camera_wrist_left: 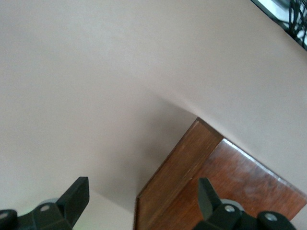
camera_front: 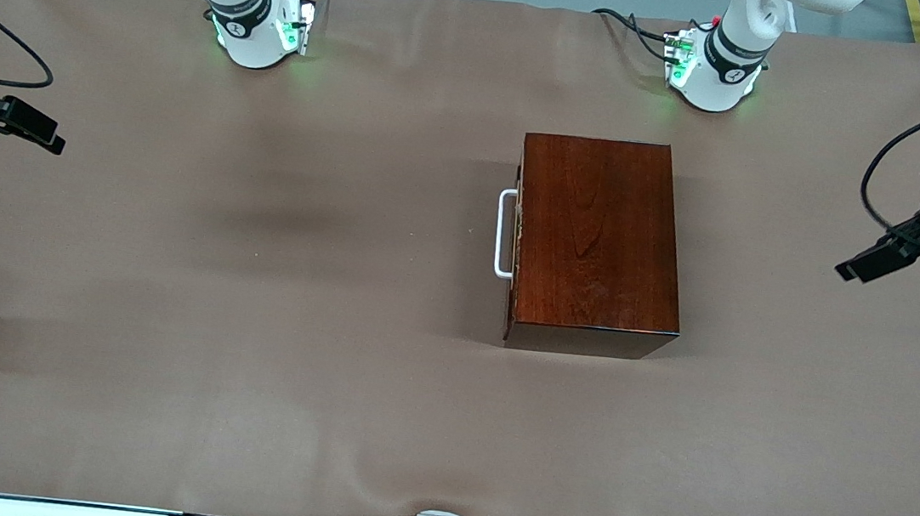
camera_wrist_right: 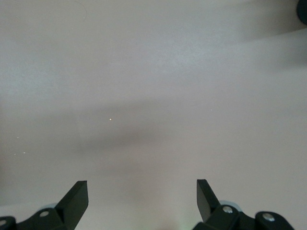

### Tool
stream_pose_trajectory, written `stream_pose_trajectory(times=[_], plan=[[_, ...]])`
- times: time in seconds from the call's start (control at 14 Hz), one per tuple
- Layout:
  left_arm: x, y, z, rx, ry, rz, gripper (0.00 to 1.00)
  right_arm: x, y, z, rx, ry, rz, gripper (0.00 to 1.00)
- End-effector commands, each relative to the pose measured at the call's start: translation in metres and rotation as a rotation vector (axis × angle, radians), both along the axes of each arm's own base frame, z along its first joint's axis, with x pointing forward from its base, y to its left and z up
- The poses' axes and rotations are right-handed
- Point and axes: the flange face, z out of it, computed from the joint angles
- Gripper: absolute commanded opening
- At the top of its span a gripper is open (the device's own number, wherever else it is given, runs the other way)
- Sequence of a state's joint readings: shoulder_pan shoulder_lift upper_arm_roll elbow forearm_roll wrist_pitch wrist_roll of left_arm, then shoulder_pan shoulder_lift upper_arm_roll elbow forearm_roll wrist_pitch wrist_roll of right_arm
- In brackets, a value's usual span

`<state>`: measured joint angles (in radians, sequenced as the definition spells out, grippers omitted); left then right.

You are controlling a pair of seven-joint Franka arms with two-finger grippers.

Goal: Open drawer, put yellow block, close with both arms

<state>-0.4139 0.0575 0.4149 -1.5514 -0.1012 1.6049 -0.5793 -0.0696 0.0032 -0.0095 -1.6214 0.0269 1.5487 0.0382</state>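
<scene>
Jaws of both grippers are spread wide and empty: the left gripper (camera_front: 852, 269) is held over the desk's (camera_front: 249, 313) left-arm end, the right gripper (camera_front: 45, 137) over its right-arm end. Between them the drawer (camera_front: 517, 238) is shut in its box (camera_front: 599, 238).

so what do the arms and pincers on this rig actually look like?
Two white jointed arms with dark grey joint bands, rising from round white bases lit green: the right arm's base, the left arm's base. Black cables trail off both arms. Each ends in a black two-finger pincer with flat, wedge-tipped fingers: the right pincer and the left pincer. Small silver screws show at the finger roots in the wrist views.
</scene>
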Motion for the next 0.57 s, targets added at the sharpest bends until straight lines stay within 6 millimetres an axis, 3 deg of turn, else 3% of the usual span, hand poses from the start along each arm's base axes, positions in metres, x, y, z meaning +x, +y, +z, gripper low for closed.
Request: stream_pose_trajectory(times=[0.0, 0.5], plan=[[-0.019, 0.006, 0.006, -0.014, 0.001, -0.145, 1.00, -0.003, -0.003, 0.000, -0.008, 0.004, 0.001, 1.00], [-0.041, -0.026, 0.026, 0.055, 0.009, -0.544, 1.00, -0.003, -0.004, 0.000, -0.008, 0.004, 0.000, 1.00]])
